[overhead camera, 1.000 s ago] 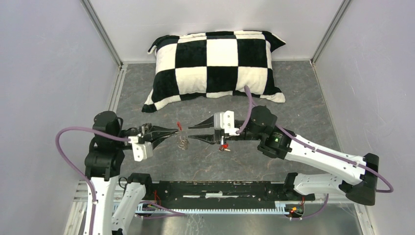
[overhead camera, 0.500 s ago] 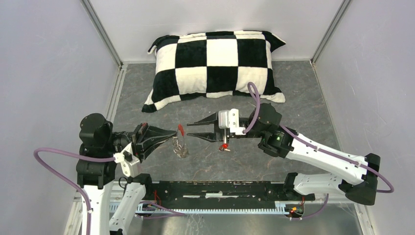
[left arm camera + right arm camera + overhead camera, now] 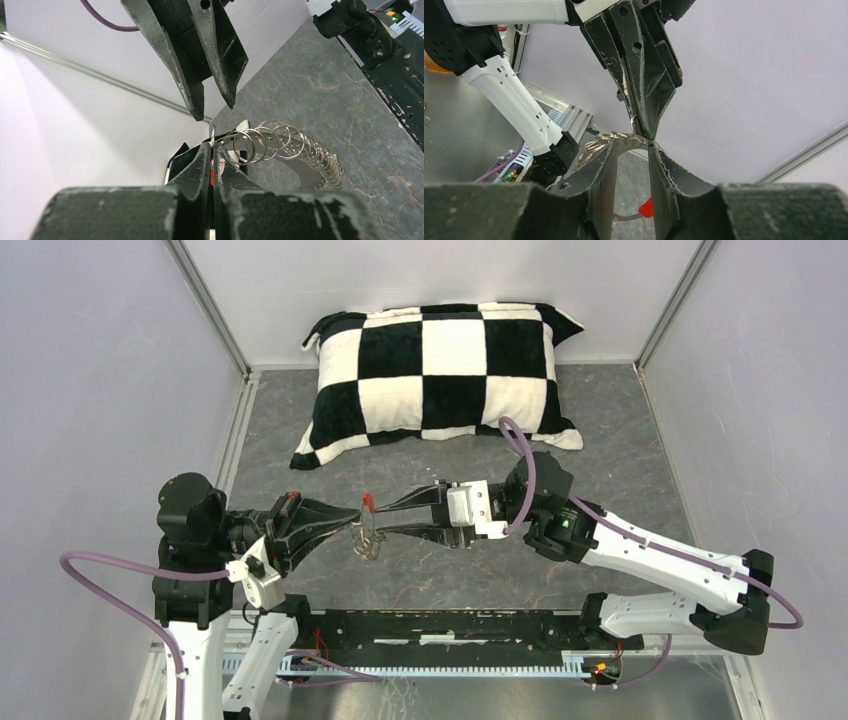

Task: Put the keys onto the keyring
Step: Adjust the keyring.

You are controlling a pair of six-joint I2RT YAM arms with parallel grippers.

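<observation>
My left gripper [image 3: 358,517] [image 3: 214,147] is shut on the keyring [image 3: 372,543] at its metal part. The silvery coil [image 3: 290,142] droops from there toward the grey table. My right gripper [image 3: 380,520] [image 3: 631,145] faces it tip to tip, jaws apart. The coil's top [image 3: 619,136] lies across the right fingertips. A small red piece [image 3: 646,207] shows low between the right fingers, over the table. I cannot tell if it is a key. In the top view the keys are hidden.
A black-and-white checked pillow [image 3: 440,370] lies at the back of the grey table [image 3: 620,440]. White walls close in on both sides. A black rail [image 3: 450,625] runs along the near edge between the arm bases.
My left arm rose, lifting the keyring by its metal part. My right gripper moved left and up to meet it, covering the small red key that lay beneath it.
</observation>
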